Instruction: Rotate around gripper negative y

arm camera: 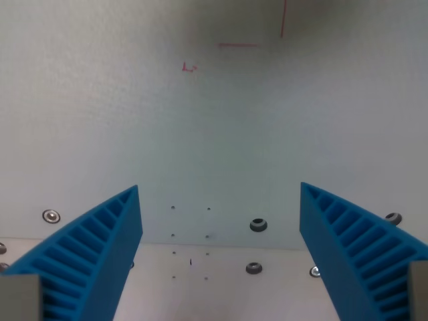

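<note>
My gripper stands open above a pale grey-white surface. Its two blue ribbed fingers rise from the bottom corners of the wrist view, one at the wrist view's left and one at the wrist view's right, with a wide gap and nothing between them. No object for grasping shows anywhere.
Thin red pen marks lie on the surface near the top, with a small red mark to their left. Metal bolts and small holes sit near a seam where a lighter panel begins.
</note>
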Robot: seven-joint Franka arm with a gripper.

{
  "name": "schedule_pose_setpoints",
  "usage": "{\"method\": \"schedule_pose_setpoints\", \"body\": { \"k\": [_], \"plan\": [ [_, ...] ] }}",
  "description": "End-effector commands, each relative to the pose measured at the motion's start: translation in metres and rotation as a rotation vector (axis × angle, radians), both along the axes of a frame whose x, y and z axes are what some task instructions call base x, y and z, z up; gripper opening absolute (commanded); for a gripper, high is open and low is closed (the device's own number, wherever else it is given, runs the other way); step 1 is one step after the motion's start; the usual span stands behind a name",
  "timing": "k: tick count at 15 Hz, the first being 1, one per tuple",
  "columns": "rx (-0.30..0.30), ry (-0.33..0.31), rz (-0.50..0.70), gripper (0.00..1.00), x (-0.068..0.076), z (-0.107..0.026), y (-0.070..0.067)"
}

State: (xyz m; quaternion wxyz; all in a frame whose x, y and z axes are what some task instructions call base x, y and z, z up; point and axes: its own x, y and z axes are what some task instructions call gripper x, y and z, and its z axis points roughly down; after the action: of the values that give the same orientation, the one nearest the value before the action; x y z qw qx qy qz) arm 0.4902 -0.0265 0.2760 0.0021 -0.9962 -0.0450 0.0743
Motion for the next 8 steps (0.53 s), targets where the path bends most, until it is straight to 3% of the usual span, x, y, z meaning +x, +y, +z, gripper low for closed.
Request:
{"method": "schedule_pose_setpoints", "body": {
  "k": [1,8],
  "plan": [
    [-0.033,0.225,0.000,1.00,0.0086,0.0057,-0.0001],
    [-0.041,0.306,0.001,1.00,0.0086,0.0057,-0.0001]
  ]
}}
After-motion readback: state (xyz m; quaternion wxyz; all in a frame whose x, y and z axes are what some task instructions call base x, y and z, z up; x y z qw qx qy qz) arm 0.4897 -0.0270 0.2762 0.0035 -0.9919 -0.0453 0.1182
